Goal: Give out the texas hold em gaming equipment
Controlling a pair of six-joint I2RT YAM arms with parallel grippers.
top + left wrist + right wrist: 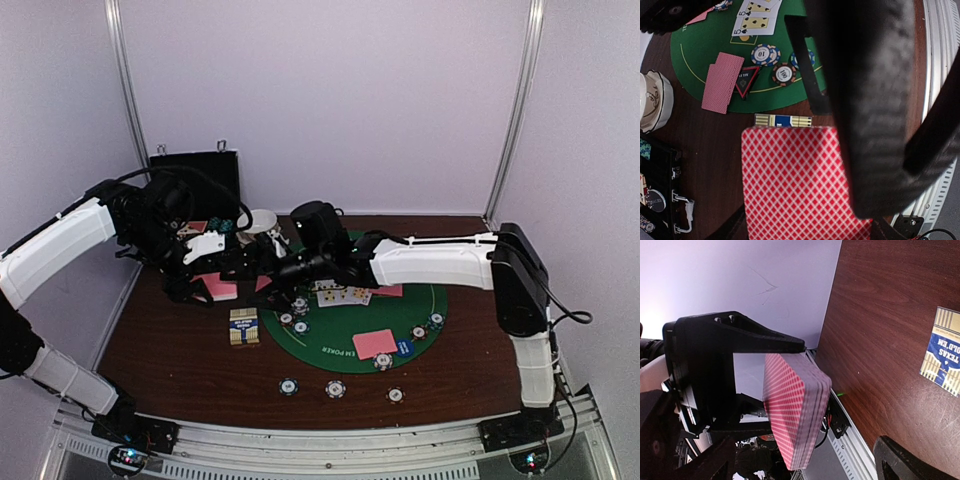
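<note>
My left gripper (pixel 212 283) is shut on a thick deck of pink-backed cards (pixel 795 185), held above the brown table left of the mat. The deck also shows edge-on in the right wrist view (pixel 795 410). My right gripper (pixel 255 263) reaches across to it, open, with a finger (pixel 907 460) on either side of the deck, not touching it. On the green mat (pixel 350 350) lie face-up cards (pixel 340 293), pink cards (pixel 375 343), striped chips (pixel 300 307), a blue button (pixel 404 347) and a red-triangle marker (pixel 746 80). Three chips (pixel 335 388) lie on the table in front.
A blue and cream card box (pixel 243 326) lies on the table under the deck, also in the left wrist view (pixel 782 120). A white bowl (pixel 262 220) and an open black case (pixel 195 175) stand at the back left. The metal rail (pixel 330 445) runs along the near edge.
</note>
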